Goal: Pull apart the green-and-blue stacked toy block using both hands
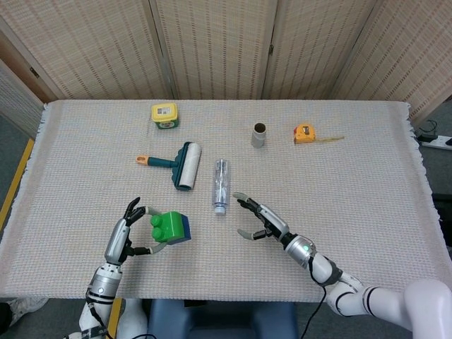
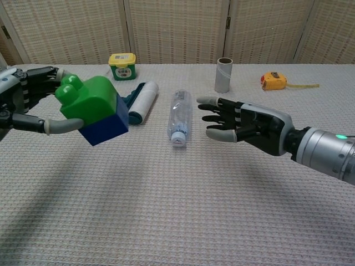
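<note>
The stacked toy block (image 1: 170,227) (image 2: 95,109), green half on top of the blue half, is held up off the table and tilted, in my left hand (image 1: 121,237) (image 2: 28,105). That hand grips it from the left side, thumb on the near side of the block and fingers behind the green half. My right hand (image 1: 260,219) (image 2: 244,124) hovers open to the right of the block, fingers spread and pointing left toward it, a gap away and holding nothing.
A clear plastic bottle (image 1: 221,185) (image 2: 179,117) lies between the two hands. A lint roller (image 1: 181,164) sits behind the block. Further back stand a yellow tub (image 1: 164,115), a cardboard tube (image 1: 258,134) and an orange tape measure (image 1: 304,133).
</note>
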### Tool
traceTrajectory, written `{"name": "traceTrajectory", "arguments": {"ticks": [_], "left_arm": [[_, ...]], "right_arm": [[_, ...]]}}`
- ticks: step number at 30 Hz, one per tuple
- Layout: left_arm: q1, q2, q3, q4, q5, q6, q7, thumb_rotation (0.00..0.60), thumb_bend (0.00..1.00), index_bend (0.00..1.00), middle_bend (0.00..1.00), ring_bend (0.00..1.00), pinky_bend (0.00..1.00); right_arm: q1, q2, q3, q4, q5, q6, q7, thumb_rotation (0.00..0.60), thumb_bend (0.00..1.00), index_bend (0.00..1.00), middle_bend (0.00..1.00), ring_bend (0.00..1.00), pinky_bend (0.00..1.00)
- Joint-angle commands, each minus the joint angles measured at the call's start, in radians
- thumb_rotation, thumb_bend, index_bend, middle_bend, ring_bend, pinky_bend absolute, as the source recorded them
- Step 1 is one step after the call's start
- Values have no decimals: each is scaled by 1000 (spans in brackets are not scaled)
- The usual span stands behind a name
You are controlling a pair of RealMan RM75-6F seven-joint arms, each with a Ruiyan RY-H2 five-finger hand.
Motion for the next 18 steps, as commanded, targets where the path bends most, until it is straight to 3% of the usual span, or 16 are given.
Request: {"name": "traceTrajectory", "arguments": {"ticks": [1,18], "left_arm": [[-4,-6,-7,16,-2,-2,8,600,418,485,780,313,0],[-59,-56,-45,40,-30,-57,55,600,418,488,780,324,0]], "right_arm": [[14,-10,1,0,4,-9,16,600,391,0,0,0,0],[76,-26,7,-55,-4,7,15,600,390,0,0,0,0]]}}
